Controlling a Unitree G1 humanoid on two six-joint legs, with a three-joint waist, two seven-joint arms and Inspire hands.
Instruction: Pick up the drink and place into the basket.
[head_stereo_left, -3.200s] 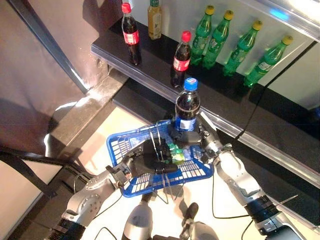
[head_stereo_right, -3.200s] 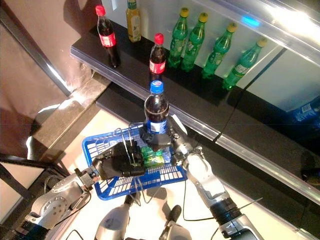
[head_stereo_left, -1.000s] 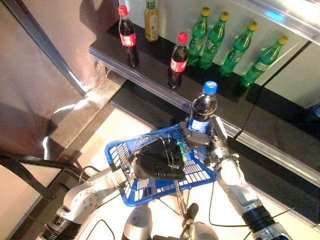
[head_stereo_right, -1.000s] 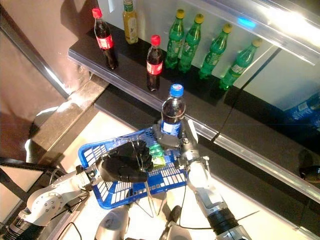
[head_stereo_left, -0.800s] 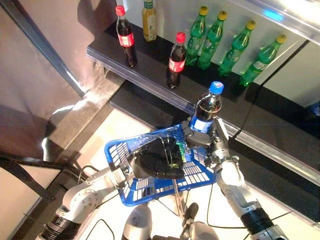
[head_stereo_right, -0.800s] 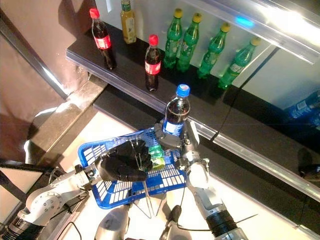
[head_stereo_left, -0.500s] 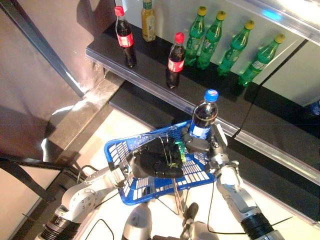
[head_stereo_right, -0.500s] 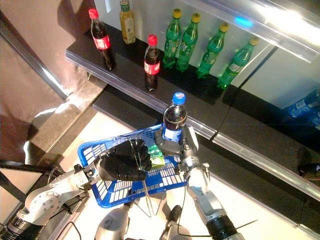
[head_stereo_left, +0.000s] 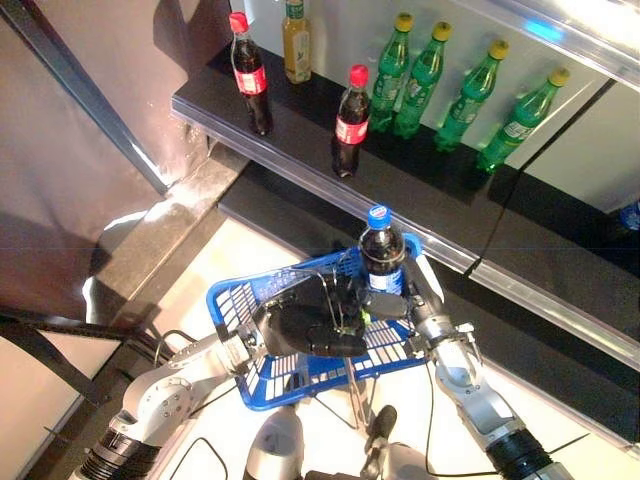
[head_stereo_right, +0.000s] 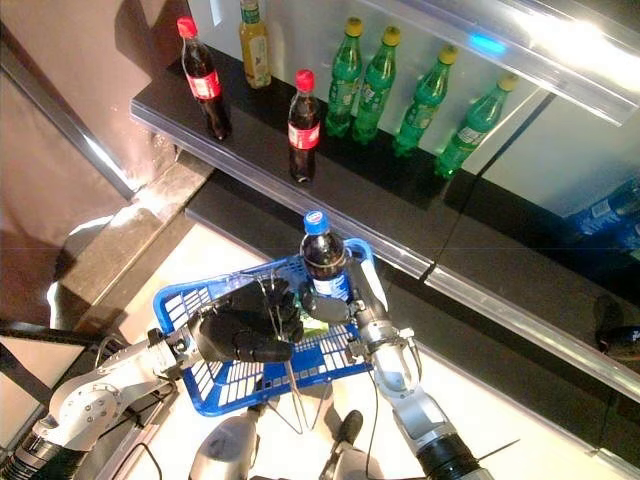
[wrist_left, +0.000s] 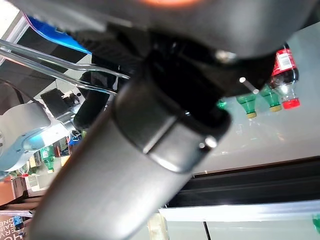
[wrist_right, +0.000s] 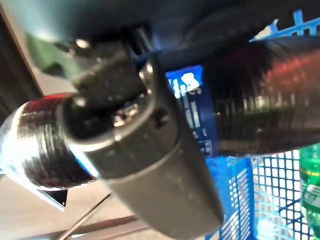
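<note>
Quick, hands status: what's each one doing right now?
Left hand: shut on the blue basket's wire handle.
Right hand: shut on the dark cola bottle, upright over the basket.

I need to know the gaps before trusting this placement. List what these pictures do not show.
- Base of the cola bottle: hidden by the right hand in both eye views, so whether it touches the blue basket is unclear.
- Green bottle in the basket: mostly covered by the left hand.
- Left wrist view: the hand's bulk blocks much of the view.
- Right wrist view: the bottle's cap is cut off.
</note>
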